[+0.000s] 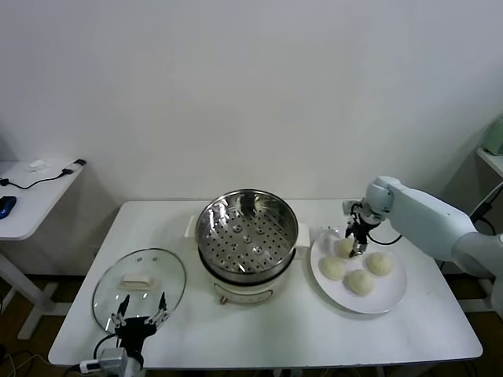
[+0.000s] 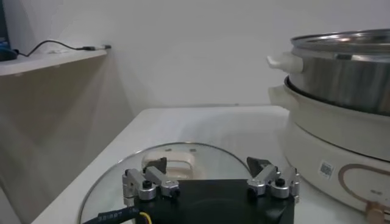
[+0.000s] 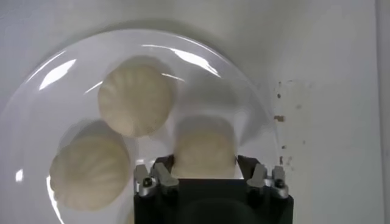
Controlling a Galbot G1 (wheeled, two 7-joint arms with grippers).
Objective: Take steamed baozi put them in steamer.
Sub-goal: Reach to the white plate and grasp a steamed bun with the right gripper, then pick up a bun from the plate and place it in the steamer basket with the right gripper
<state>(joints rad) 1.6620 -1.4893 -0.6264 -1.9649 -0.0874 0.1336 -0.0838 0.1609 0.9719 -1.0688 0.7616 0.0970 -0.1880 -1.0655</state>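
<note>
Down at the table's near edge, the left gripper (image 1: 140, 312) waited wide open over the glass lid (image 1: 139, 284), holding nothing. Behind it, the steamer (image 1: 247, 228) sat in the middle with no buns inside. Farther right, four buns (image 1: 360, 281) lay on the white plate (image 1: 393, 297), and the right gripper (image 1: 355, 245) had its open fingers around the back-left bun (image 1: 343, 246).

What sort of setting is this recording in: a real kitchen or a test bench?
Most likely a lab test bench, not a kitchen: a plain white table against a bare wall, a side desk with a cable, and only staged props, the steamer, its glass lid and a plate of baozi.
</note>
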